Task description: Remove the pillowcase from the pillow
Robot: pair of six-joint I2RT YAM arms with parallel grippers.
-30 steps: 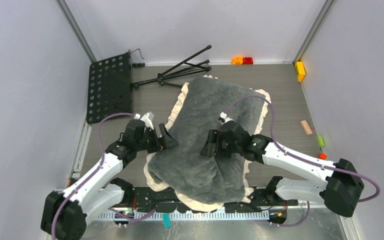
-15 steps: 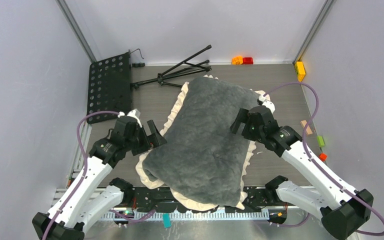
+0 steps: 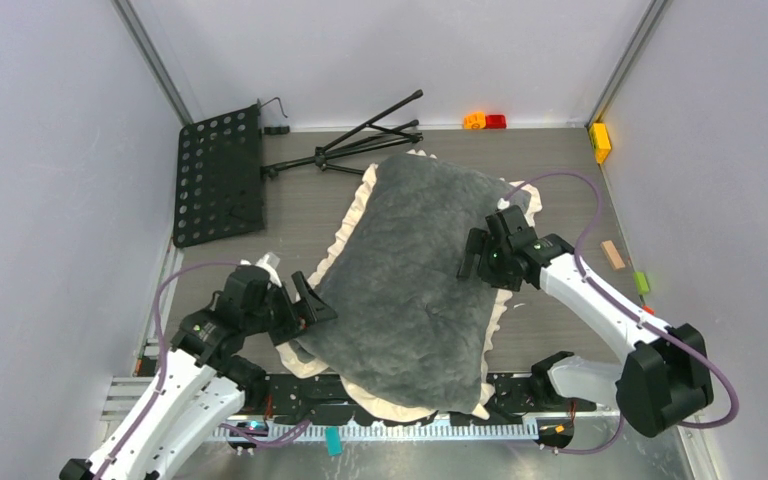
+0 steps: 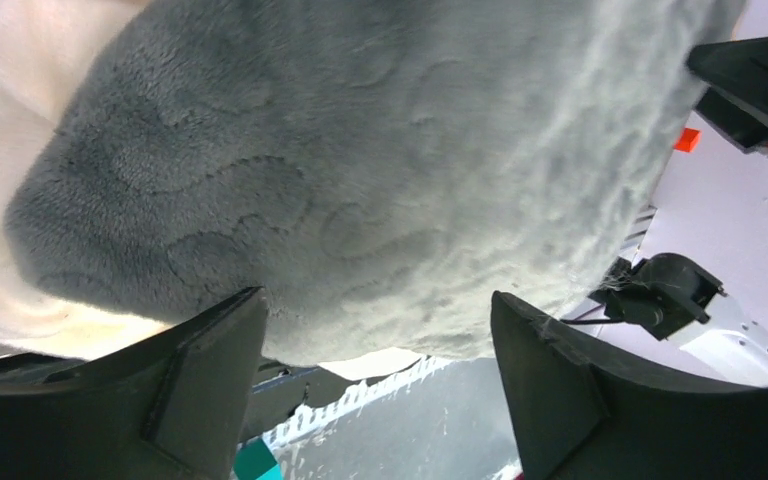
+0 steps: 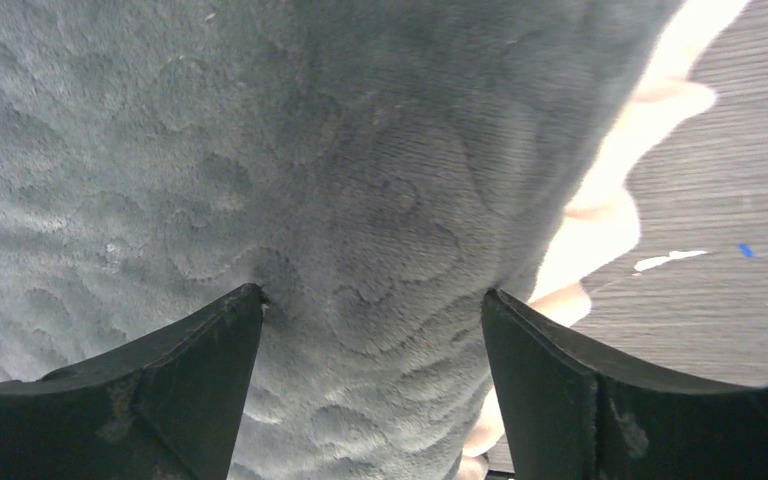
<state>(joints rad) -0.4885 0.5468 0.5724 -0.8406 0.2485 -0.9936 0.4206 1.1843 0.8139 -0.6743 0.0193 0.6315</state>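
The pillowcase [image 3: 415, 280] lies across the table as a plump cushion with a grey plush embossed face and a cream ruffled border [image 3: 345, 240]. It fully covers the pillow, so no pale yellow cushion shows. My left gripper [image 3: 310, 310] is open at the case's near-left corner. In the left wrist view [image 4: 375, 340] the jaws stand wide apart, just under the grey plush [image 4: 360, 170]. My right gripper [image 3: 478, 252] is open on the case's right side. In the right wrist view [image 5: 370, 300] both fingertips press into the grey plush [image 5: 360, 180], beside the cream frill [image 5: 610, 220].
A black perforated music-stand desk [image 3: 218, 175] and its folded tripod [image 3: 360, 140] lie at the back left. Small blocks sit at the back [image 3: 484, 121] and along the right edge [image 3: 600, 142], [image 3: 613, 255], [image 3: 641, 282]. A teal piece [image 3: 334, 440] lies on the near rail.
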